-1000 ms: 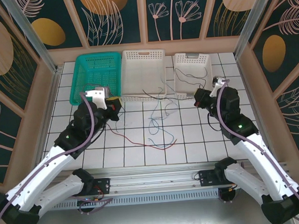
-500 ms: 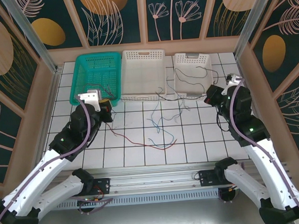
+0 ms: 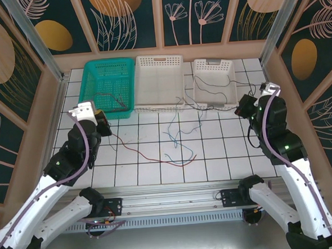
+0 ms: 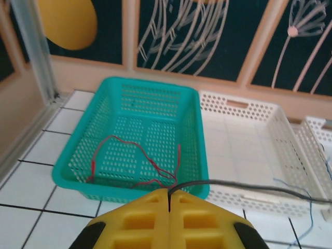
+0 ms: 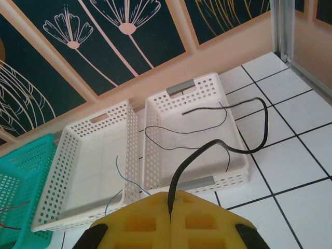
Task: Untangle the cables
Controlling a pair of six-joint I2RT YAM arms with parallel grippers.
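Observation:
My left gripper (image 3: 102, 120) (image 4: 168, 196) is shut on a dark grey cable (image 4: 249, 185), which runs right along the front of the baskets. At the right, my right gripper (image 3: 242, 106) (image 5: 170, 201) is shut on a black cable (image 5: 207, 148) that arcs over the tiles to the right. More black cable (image 3: 212, 88) lies in the right white basket (image 3: 213, 62). A red cable (image 3: 151, 157) and blue cables (image 3: 175, 140) lie loosely crossed on the middle tiles. Another red cable (image 4: 136, 150) rests in the teal basket (image 4: 150, 83).
Three baskets stand in a row at the back: the teal basket (image 3: 107, 63), a middle white basket (image 3: 159, 60) and the right white one. Patterned walls and metal posts close in the sides. White tiles lie open in front of both arms.
Both arms have swung outward, the left gripper to the left and the right gripper to the right, each drawing its held cable away from the middle.

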